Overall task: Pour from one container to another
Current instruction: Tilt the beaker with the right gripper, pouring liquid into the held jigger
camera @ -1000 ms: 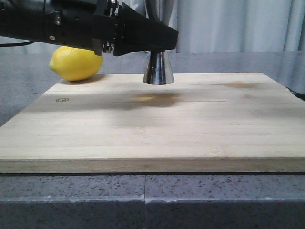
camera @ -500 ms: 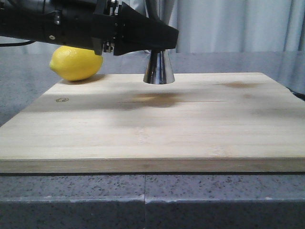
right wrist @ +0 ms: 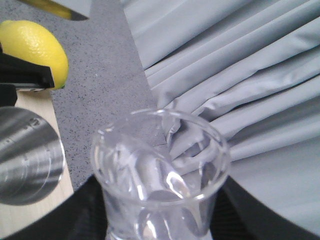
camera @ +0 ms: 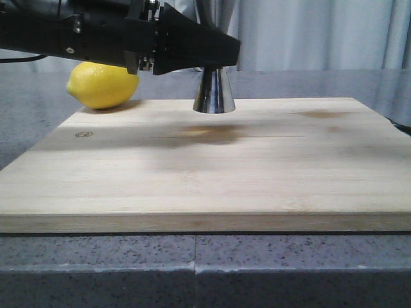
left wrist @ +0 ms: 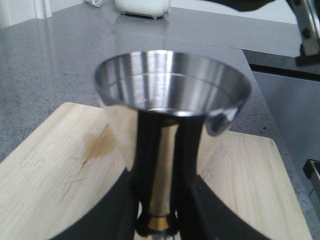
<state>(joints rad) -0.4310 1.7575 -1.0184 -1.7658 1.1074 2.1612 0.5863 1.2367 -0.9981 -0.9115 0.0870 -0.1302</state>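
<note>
The steel jigger [camera: 214,94] is held in the air above the wooden board [camera: 205,173]. My left gripper [camera: 221,54] is shut on its waist, below its upper cup in the front view. In the left wrist view the black fingers [left wrist: 117,210] flank the gold band, and the jigger's open cup [left wrist: 172,82] faces the camera. My right gripper [right wrist: 160,222] is shut on the clear glass beaker [right wrist: 160,170], held off to one side of the jigger's rim [right wrist: 27,155] and apart from it. Neither the beaker nor the right gripper shows in the front view.
A yellow lemon [camera: 103,85] lies on the grey counter [camera: 38,128] behind the board's back left corner. A brown stain [camera: 209,133] marks the board below the jigger. Grey curtains [right wrist: 240,75] hang behind the counter.
</note>
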